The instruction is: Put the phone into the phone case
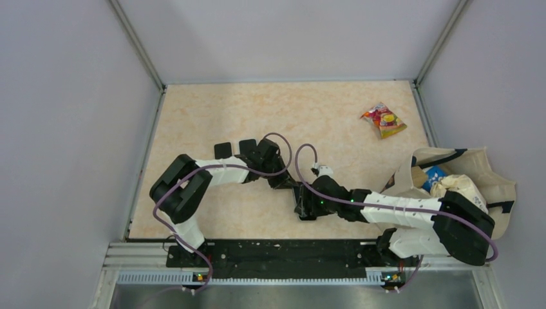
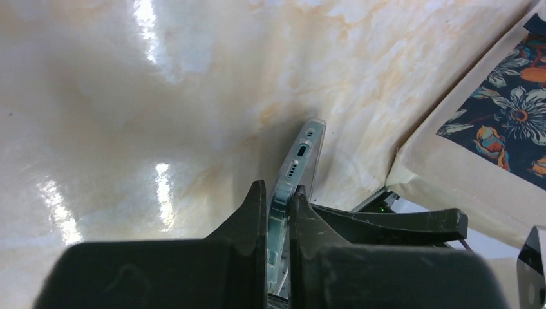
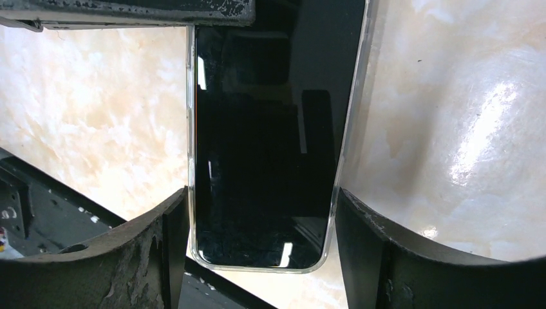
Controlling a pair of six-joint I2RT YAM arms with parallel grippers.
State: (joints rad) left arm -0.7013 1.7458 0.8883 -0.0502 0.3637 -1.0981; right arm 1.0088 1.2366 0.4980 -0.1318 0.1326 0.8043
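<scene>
The phone [image 3: 264, 161] shows its black screen in the right wrist view, with the clear phone case [image 3: 257, 267] rimming its sides and rounded end. My right gripper [image 3: 261, 196] straddles its width, both fingers against the case's long sides. The left wrist view shows the phone [image 2: 300, 154] edge-on, port end up, with the case's clear wall [image 2: 317, 148] beside it. My left gripper [image 2: 278, 193] is shut on its thin edge. From above, both grippers meet at the dark phone [image 1: 304, 201] at mid table, the left gripper [image 1: 288, 183] at one end and the right gripper [image 1: 310, 205] at the other.
A cream tote bag [image 1: 473, 168] with things inside lies at the right wall, and its floral print [image 2: 508, 122] shows well to the right of the left gripper. A colourful snack packet [image 1: 384, 120] lies at the back right. A black rail [image 1: 270, 252] runs along the near edge.
</scene>
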